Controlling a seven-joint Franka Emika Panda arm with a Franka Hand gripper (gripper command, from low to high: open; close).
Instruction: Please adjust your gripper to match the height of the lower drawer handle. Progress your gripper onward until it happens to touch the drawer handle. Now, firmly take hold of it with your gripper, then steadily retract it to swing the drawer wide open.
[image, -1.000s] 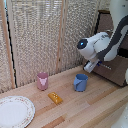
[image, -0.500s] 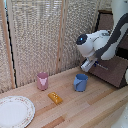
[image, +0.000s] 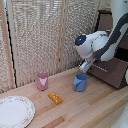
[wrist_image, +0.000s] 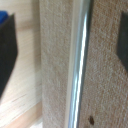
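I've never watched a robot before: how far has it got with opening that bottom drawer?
Height looks matched: in the wrist view the thin silvery bar handle runs between the dark gripper fingers, which stand apart. In hand: letting go of it; contact cannot be told. Left: backing away, since the dark brown wooden drawer front has been pulled out.

A thin silvery bar, the lower drawer handle (wrist_image: 80, 65), runs lengthwise through the middle of the wrist view, very close and blurred. Behind it lies a brown, finely grained drawer front (wrist_image: 107, 75), with a paler wooden surface (wrist_image: 27, 75) showing beside it and one small dark speck on the brown. The tool (wrist_image: 65, 55) shows only as two dark fingers (wrist_image: 7, 55) at opposite edges, spread wide, with the bar in the gap between them and a blue bit on one.
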